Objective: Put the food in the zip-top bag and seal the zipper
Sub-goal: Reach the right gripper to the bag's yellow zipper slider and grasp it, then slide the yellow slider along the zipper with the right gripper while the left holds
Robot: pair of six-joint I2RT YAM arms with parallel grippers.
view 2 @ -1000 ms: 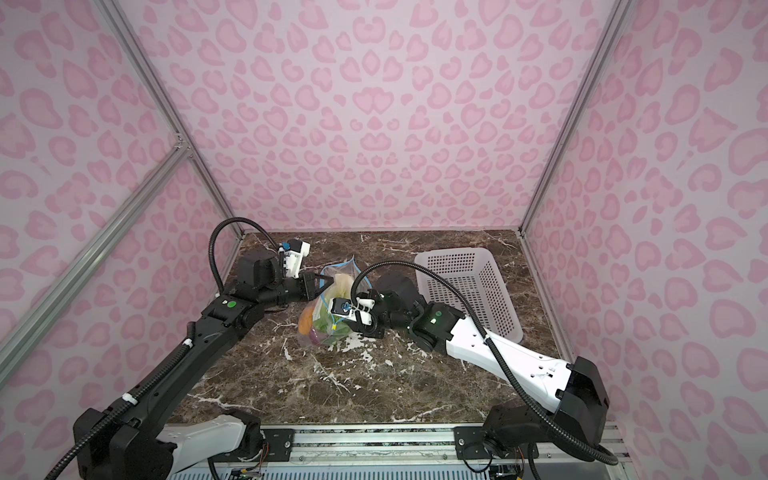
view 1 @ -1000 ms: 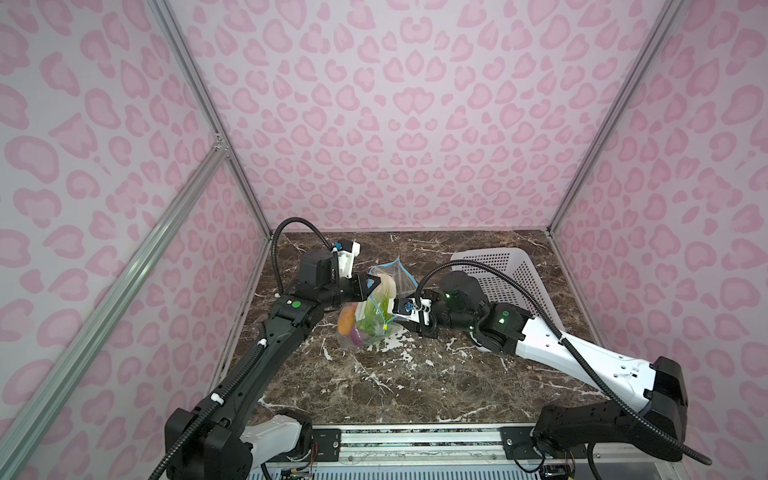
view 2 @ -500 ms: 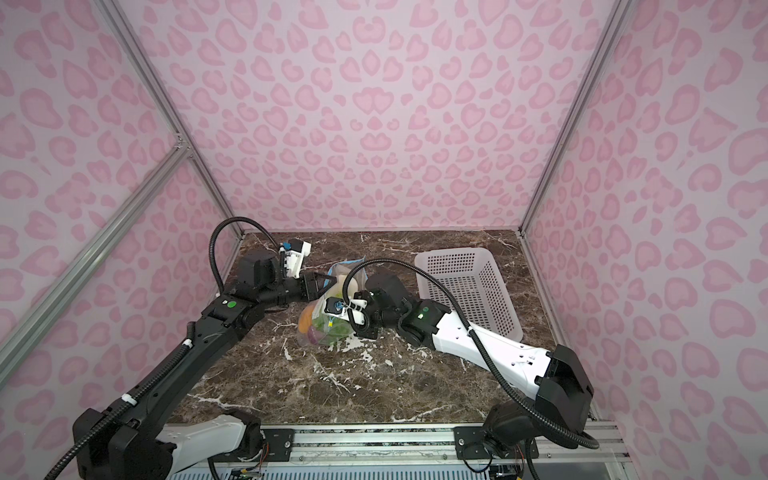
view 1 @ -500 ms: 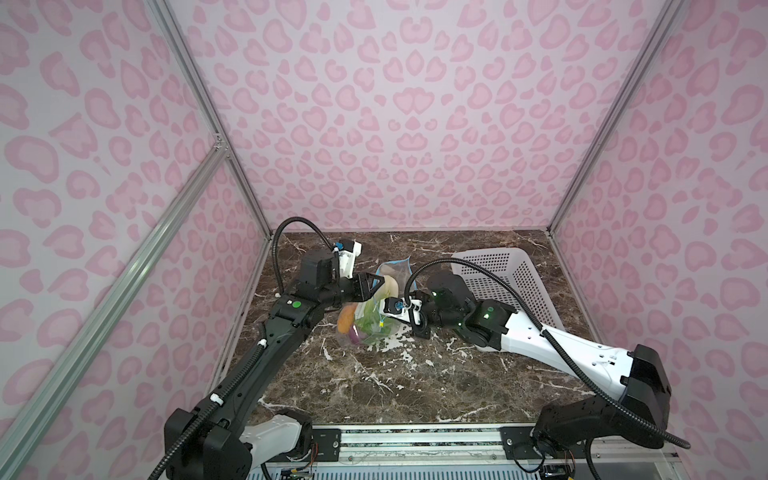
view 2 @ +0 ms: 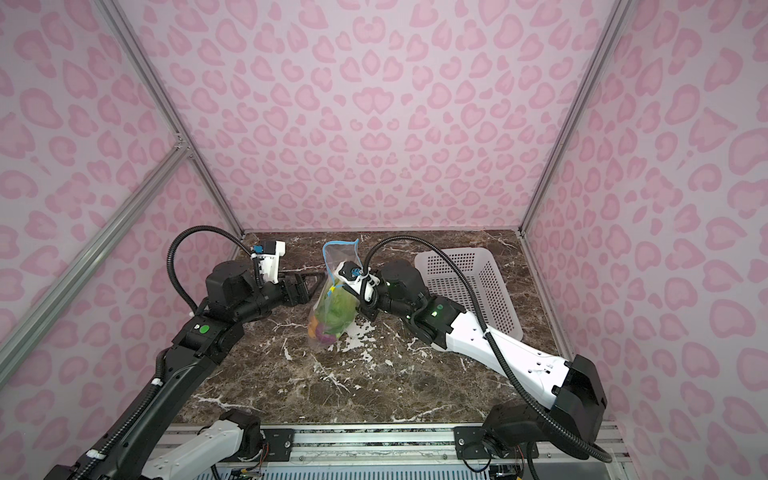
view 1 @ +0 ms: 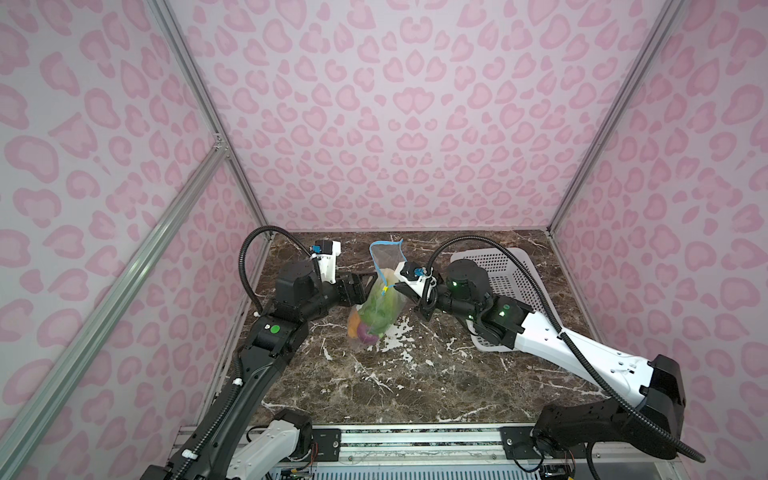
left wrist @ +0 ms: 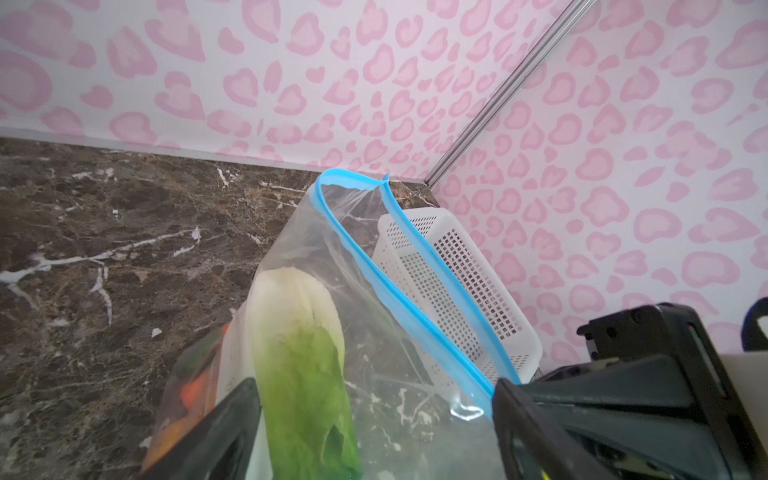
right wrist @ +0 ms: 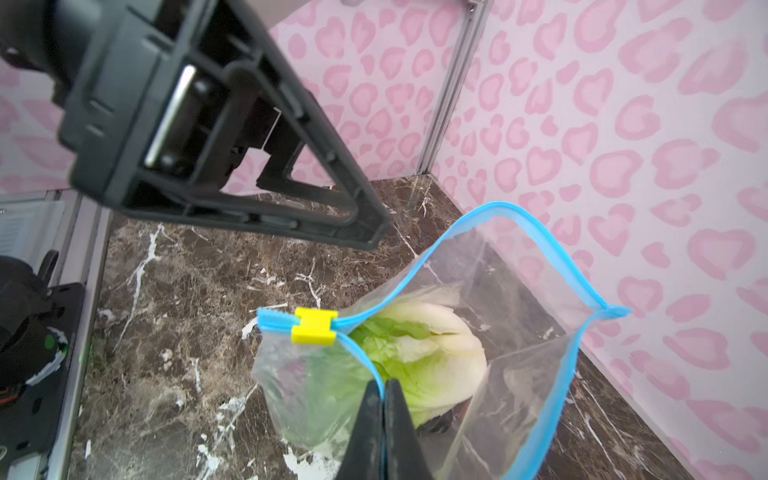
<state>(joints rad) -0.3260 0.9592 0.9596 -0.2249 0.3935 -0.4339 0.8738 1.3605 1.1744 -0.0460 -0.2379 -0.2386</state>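
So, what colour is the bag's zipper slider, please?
Yellow slider, clearest in the right wrist view.

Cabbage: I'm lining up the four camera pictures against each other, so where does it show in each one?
In a top view: cabbage just below centre, inside the zip-top bag.
In a top view: cabbage left of centre, below the middle.
Left wrist: cabbage lower centre, white end uppermost.
Right wrist: cabbage lower centre, under the bag's open mouth.
Shared landmark: the blue zipper, seen in all four.
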